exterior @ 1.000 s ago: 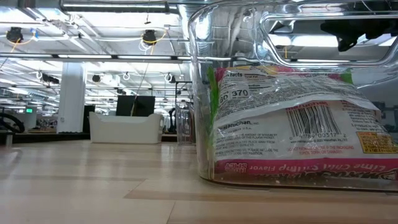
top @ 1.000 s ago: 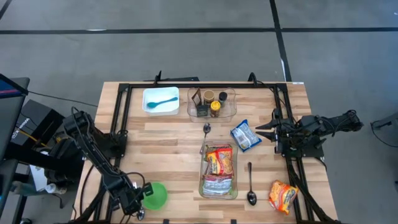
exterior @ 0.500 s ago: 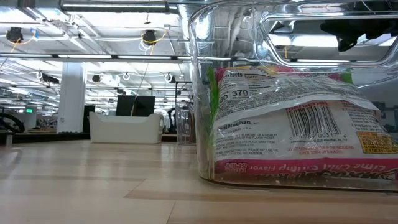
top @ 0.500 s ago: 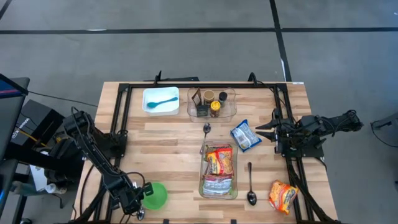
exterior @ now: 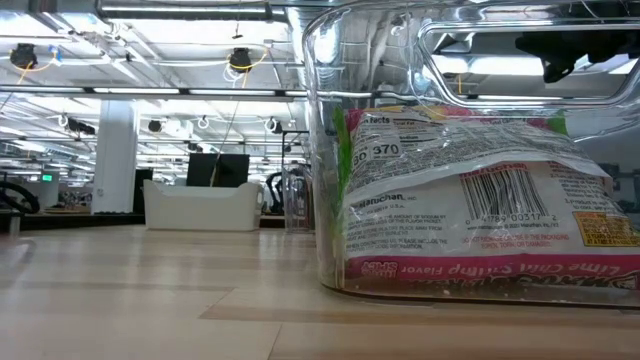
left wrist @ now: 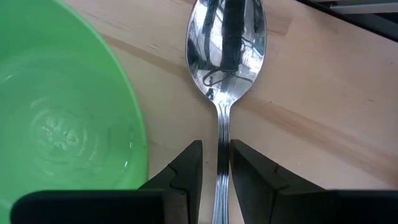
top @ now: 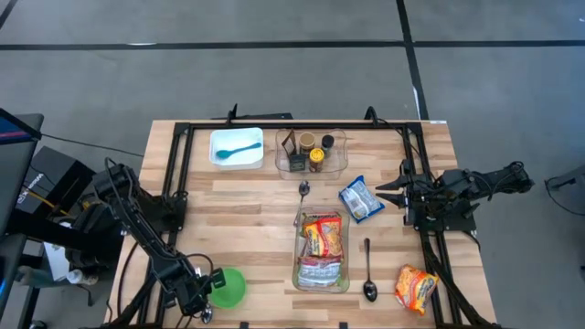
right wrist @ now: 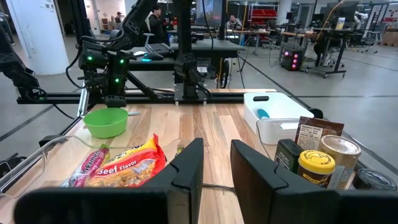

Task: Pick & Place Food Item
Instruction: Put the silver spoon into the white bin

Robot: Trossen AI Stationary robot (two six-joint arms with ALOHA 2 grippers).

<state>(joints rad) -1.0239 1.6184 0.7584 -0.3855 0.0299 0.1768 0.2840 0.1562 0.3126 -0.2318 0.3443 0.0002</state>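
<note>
High view: blue-and-white crinkled snack packet (top: pixel 360 199) lies flat on the wooden worktop (top: pixel 238 219), just inboard of the right hand (top: pixel 382 196) — that is the food item nearest any arm, so I take it as the target.
Direction: packet sits straight ahead of the right hand's fingertips, toward the worktop's middle; the tips look just beside its edge, and I cannot tell if they touch.
Long axis: packet runs on a diagonal, skewed to the line the hand points along.
Right hand state: right wrist view shows the two dark fingers (right wrist: pixel 186 168) standing narrowly apart with nothing between them.
Nearer arm: the right, clearly; the left hand (top: pixel 203 294) is well apart, at the near left corner beside the round green plastic bowl (top: pixel 228 286).
Left hand state: fingers narrowly parted either side of the thin handle of a shiny metal spoon (left wrist: pixel 224 56) lying on the wood; whether they actually pinch it I cannot tell.
Likely destination: clear rectangular plastic bin (top: pixel 322 251) holding noodle packs, just beyond the packet from the right hand.
Other food: orange noodle packet (top: pixel 416 287) lies near the right front corner, also on the right arm's side.
Judgement: fingers need widening before they can straddle the packet.
</note>
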